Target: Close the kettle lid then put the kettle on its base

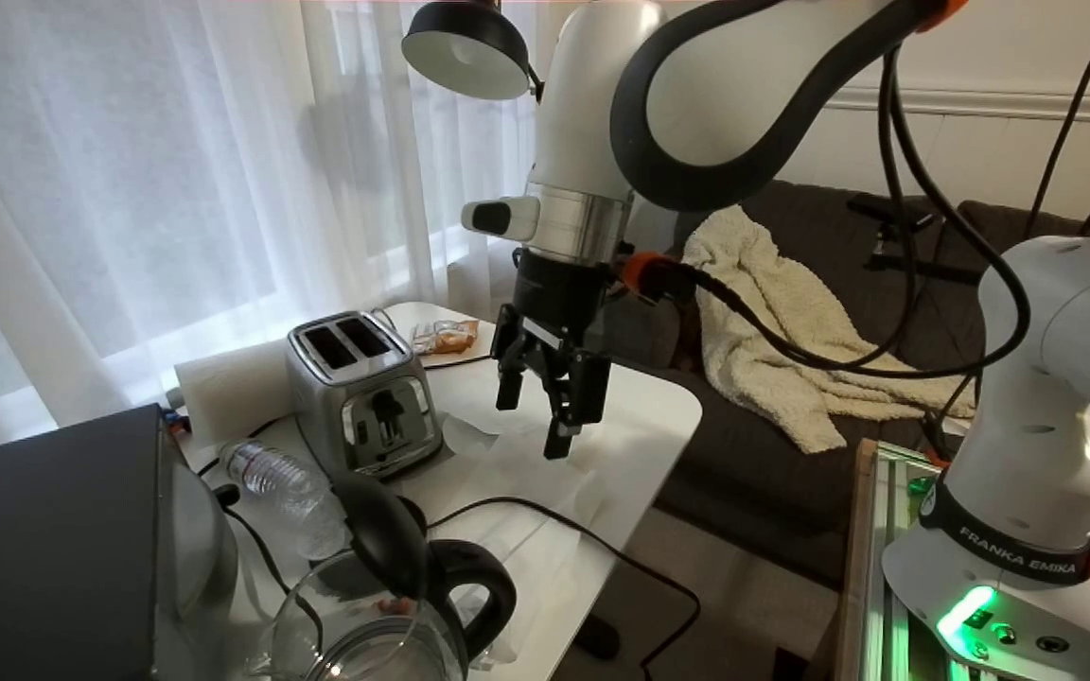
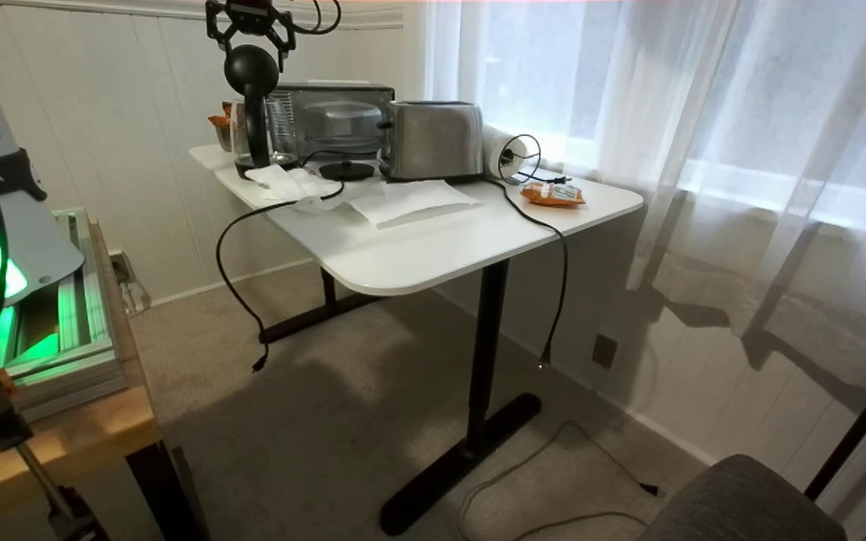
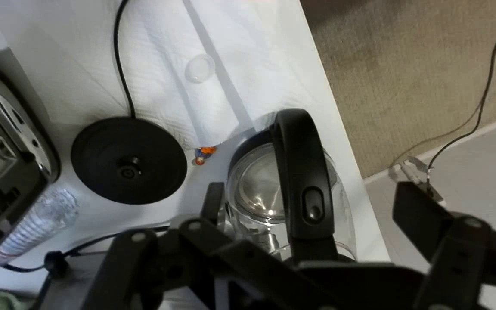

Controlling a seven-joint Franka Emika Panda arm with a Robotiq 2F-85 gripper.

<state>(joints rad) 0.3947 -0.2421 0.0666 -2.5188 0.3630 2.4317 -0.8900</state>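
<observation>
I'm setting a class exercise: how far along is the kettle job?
Done: nothing; the lid stands raised and the kettle is off its base. In hand: nothing; the gripper hangs open, clear of the kettle. Left: closing the lid, then seating the kettle on the base.

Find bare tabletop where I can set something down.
Bare in an exterior view: table between paper sheet, near rounded corner and the cord by the orange packet. Crowded: around the kettle base, between toaster, bottle and kettle.

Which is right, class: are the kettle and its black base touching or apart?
Apart. The wrist view shows white table between the kettle and its base, with a small orange-and-blue item in that gap.
</observation>
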